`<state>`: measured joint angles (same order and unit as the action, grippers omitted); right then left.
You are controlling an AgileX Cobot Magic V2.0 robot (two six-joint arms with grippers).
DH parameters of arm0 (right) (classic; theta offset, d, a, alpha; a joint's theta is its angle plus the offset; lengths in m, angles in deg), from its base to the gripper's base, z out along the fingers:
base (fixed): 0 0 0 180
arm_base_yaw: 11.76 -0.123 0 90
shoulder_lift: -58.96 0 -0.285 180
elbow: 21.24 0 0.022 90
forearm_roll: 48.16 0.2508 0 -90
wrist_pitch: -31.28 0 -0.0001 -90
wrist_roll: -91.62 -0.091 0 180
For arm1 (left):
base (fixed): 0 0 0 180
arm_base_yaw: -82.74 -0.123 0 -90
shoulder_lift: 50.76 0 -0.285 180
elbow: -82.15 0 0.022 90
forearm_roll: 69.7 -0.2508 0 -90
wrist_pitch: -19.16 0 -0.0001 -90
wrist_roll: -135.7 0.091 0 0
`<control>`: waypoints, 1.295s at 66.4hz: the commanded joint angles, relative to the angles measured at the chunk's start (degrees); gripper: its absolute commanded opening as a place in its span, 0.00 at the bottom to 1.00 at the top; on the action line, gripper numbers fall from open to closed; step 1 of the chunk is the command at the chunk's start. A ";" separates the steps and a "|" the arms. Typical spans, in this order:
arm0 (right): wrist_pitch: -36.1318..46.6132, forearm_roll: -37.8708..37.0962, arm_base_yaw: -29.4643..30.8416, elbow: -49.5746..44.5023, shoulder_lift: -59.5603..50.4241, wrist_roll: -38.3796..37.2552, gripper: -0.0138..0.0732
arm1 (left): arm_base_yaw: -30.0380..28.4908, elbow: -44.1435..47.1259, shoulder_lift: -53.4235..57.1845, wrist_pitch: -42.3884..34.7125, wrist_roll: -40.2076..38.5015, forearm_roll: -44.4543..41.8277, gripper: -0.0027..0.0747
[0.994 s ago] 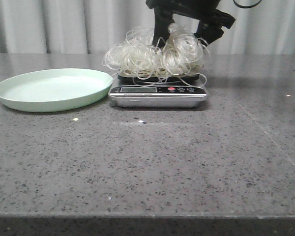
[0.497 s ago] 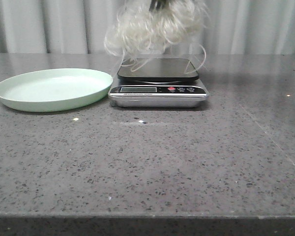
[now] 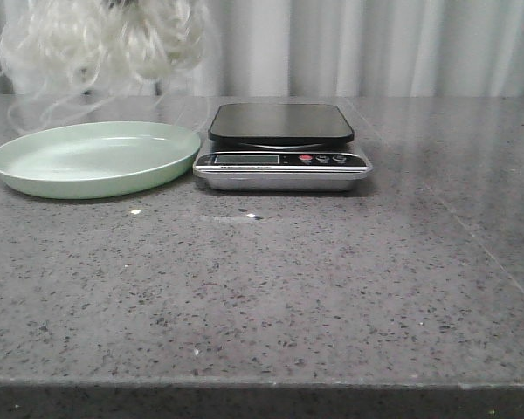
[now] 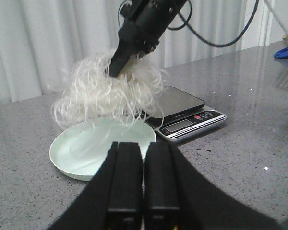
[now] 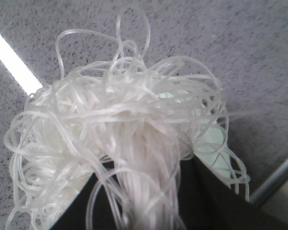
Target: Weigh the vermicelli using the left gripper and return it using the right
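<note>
The vermicelli [image 3: 96,39], a fluffy nest of white curly strands, hangs in the air above the pale green plate [image 3: 35,161], clear of it. My right gripper [image 4: 127,64] is shut on the vermicelli [image 4: 105,93] from above; in the right wrist view the strands [image 5: 120,143] fill the space between its black fingers. The scale [image 3: 281,159] has a bare black platform [image 3: 281,122]. My left gripper [image 4: 144,158] is shut and empty, low over the table on the near side of the plate [image 4: 81,153].
The grey speckled table [image 3: 288,288] runs to a front edge near the camera. A white curtain [image 3: 375,44] hangs behind. A blue object [image 4: 285,52] lies far off on the table.
The vermicelli was lifted off the scale's platform and carried left; it now hangs above the green plate. The platform is bare.
</note>
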<state>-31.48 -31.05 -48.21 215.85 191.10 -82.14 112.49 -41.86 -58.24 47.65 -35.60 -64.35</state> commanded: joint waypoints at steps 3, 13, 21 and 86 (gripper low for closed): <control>5.11 0.75 -0.52 1.82 -1.01 0.21 0.58 | -0.09 -1.51 -0.31 -4.47 -0.03 0.67 0.20; 5.72 0.75 -0.72 1.92 -0.43 0.21 0.84 | -0.09 -1.51 -0.31 -4.47 -0.03 0.67 0.20; 5.50 0.75 -0.30 3.70 -1.58 0.21 0.85 | -0.09 -1.51 -0.31 -4.47 -0.03 0.67 0.20; 23.41 0.60 28.79 -58.87 -61.55 3.22 0.84 | -0.09 -1.51 -0.31 -4.38 -0.03 0.67 0.20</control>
<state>-18.53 -31.17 -19.82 164.96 138.59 -80.92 112.49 -41.86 -58.24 47.65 -35.60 -64.35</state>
